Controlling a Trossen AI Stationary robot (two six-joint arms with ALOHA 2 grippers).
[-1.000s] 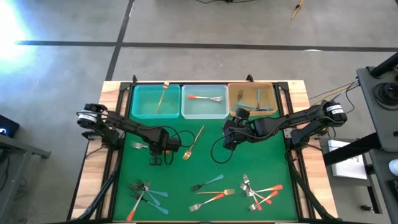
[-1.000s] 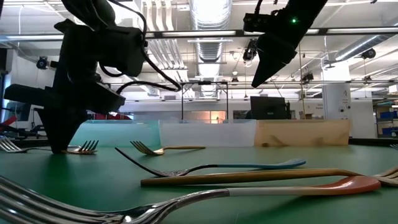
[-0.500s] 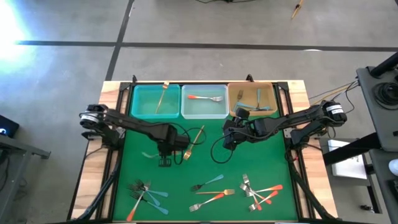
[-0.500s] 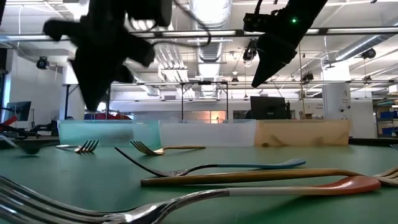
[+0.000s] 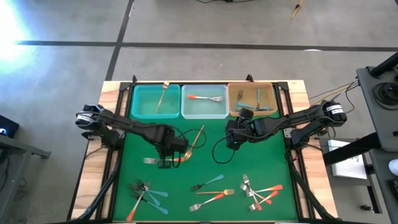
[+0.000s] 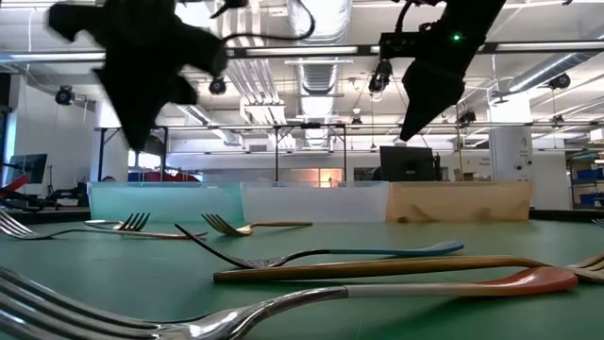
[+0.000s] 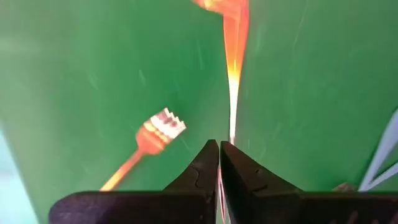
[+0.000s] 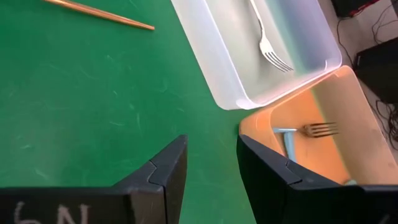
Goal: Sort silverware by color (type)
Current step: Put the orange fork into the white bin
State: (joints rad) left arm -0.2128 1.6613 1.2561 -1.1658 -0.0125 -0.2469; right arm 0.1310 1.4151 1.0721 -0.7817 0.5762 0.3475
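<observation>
We are early in the sort. The teal bin (image 5: 155, 101) holds one gold fork, the clear bin (image 5: 204, 101) one orange-handled fork, the tan bin (image 5: 253, 99) a couple of blue-handled ones. The left gripper (image 5: 165, 162) is shut and empty above an orange-handled fork (image 5: 163, 160) near the mat's middle. The right gripper (image 5: 232, 142), fingers apart and empty, hovers near the tan bin. Most forks (image 5: 258, 190) are left in near-side clusters.
</observation>
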